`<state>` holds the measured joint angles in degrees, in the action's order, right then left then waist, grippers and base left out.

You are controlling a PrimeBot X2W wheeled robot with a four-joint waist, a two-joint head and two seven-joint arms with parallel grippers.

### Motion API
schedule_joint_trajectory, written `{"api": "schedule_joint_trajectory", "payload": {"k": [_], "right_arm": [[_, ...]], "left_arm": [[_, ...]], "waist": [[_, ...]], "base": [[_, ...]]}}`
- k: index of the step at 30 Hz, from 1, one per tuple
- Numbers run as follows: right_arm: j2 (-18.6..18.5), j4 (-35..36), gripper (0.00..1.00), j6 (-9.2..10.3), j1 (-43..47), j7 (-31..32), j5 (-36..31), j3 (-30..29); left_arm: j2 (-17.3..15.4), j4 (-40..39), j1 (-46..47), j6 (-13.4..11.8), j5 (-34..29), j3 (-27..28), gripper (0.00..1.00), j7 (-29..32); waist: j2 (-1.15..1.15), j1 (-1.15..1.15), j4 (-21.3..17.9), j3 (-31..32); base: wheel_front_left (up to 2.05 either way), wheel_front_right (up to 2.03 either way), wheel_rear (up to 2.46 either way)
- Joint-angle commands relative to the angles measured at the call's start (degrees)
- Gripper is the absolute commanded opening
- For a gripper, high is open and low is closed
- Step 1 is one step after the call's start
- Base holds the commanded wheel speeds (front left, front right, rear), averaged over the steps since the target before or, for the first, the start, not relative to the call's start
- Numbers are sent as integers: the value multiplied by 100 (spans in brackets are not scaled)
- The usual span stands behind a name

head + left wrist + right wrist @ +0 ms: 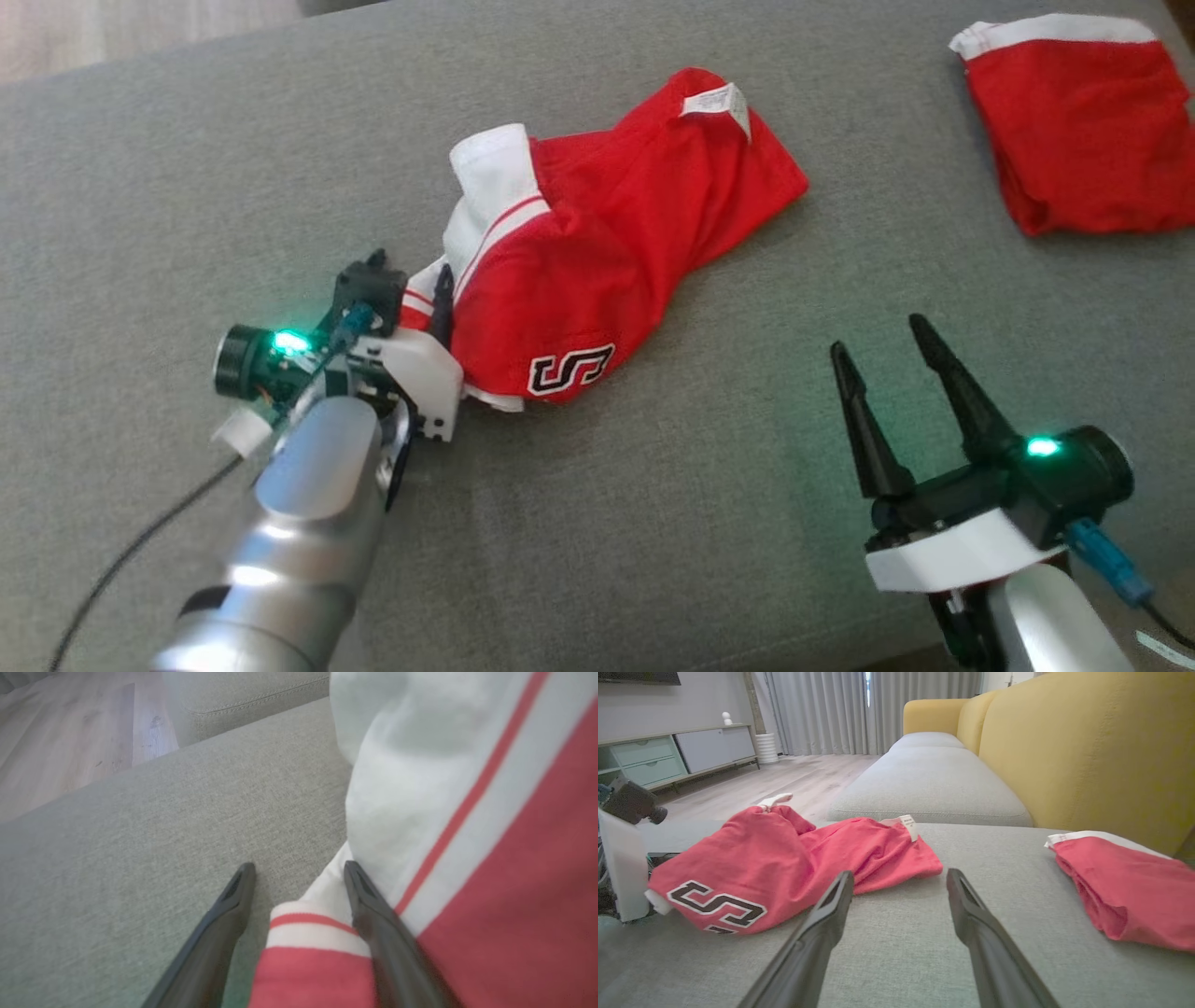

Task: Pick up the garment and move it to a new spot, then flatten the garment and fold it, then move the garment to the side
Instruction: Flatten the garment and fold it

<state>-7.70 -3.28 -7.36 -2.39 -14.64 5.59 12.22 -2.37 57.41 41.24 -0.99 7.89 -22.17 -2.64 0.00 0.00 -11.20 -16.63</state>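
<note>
Concerning the red garment (607, 243): lies crumpled about the middle of the grey seat cushion (187, 168), away from every edge. Runs with the long axis slantwise, from the near left toward the far right corner. Points the end with the white label to the far right; keeps the printed "S" and the white striped border at the near-left end.

Concerning the left gripper (299, 872): stands at that near-left end, jaws wide apart, with a fold of the striped border between the fingers and one finger touching the cloth, but pinches nothing.

Concerning the right gripper (879, 336): hovers by the near edge on the right, jaws wide apart and empty, well apart from the red garment.

By the far edge on the right: a second red cloth (1083, 131).
</note>
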Motion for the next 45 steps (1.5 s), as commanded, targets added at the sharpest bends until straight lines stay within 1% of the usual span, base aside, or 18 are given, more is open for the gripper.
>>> {"api": "schedule_joint_trajectory", "payload": {"k": [1, 6, 7, 8, 10, 13, 17, 20, 24, 28, 29, 33, 35, 37, 39, 41, 43, 45], "right_arm": [[-86, 197, 100, -13, -71, -36, 46, 83], [-104, 142, 100, -13, 78, -36, 14, 56], [-93, 138, 100, -13, 92, -36, 11, 58], [-81, 133, 100, -13, 102, -36, 9, 62], [-56, 133, 100, -13, 114, -36, 5, 88], [-19, 124, 100, -13, 128, -36, 5, 130], [12, 64, 100, -13, 189, -36, 20, 167], [40, 17, 100, -13, 235, -36, 27, 212], [68, -8, 100, -13, 249, -36, 40, 314], [30, -36, 100, -13, 245, -36, 65, 367], [30, -36, 100, -13, 245, -36, 65, 367], [35, -35, 100, -13, 247, -36, 70, 375], [44, -16, 100, -13, 277, -36, 66, 334], [71, -2, 100, -13, 298, -36, 49, 263], [100, 17, 100, -13, 329, -36, 28, 185], [121, 44, 100, -13, 378, -36, 13, 109], [116, 70, 100, -13, 429, -36, -10, 55], [110, 111, 100, -13, 489, -36, -32, -29]], "left_arm": [[-87, 93, 12, 32, 24, 54, 100, 144], [-72, 502, -162, 91, 69, -80, 100, 288], [-69, 549, -205, 163, 104, -104, 61, 313], [-65, 585, -248, 283, 146, -141, 0, 349], [-58, 577, -311, 499, 271, -197, 0, 370], [-54, 282, -382, 688, 534, -376, 0, 218], [-53, -368, -355, 774, 833, -815, 0, -24], [-52, -974, -110, 804, 957, -1243, 0, -183], [-52, -1653, 628, 833, 954, -1759, 0, -330], [-52, -1998, 1687, 844, 995, -1953, 0, -605], [-52, -1998, 1687, 844, 995, -1953, 0, -605], [-138, -1976, 2852, 846, 1262, -1974, 0, -905], [-215, -1896, 3324, 847, 1444, -1894, 0, -1005], [-281, -1815, 3567, 847, 1687, -1827, 0, -1045], [-400, -1773, 3533, 847, 1920, -1802, 0, -1064], [-535, -1808, 3182, 847, 2139, -1868, 0, -1056], [-731, -1869, 2621, 847, 2335, -1962, 0, -1047], [-936, -1956, 1872, 839, 2534, -1944, 0, -1075]], "waist": [[0, 0, -10, 8], [0, 0, 33, 205], [0, 0, 35, 248], [0, 0, 35, 295], [0, 0, 25, 381], [0, 0, -22, 523], [0, 0, -106, 755], [0, 0, -212, 933], [0, 0, -446, 1133], [0, 0, -697, 1258], [0, 0, -697, 1258], [0, 0, -836, 1298], [0, 0, -803, 1296], [0, 0, -720, 1290], [0, 0, -591, 1286], [0, 0, -420, 1278], [0, 0, -240, 1258], [0, 0, -69, 1231]], "base": [[0, 0, 0], [0, 0, 0], [0, 0, 0], [0, 0, 0], [0, 0, 0], [0, 0, 0], [0, 0, 0], [0, 0, 0], [0, 0, 0], [0, 0, 0], [0, 0, 0], [0, 0, 0], [0, 0, 0], [0, 0, 0], [0, 0, 0], [0, 0, 0], [0, 0, 0], [0, 0, 0]]}}
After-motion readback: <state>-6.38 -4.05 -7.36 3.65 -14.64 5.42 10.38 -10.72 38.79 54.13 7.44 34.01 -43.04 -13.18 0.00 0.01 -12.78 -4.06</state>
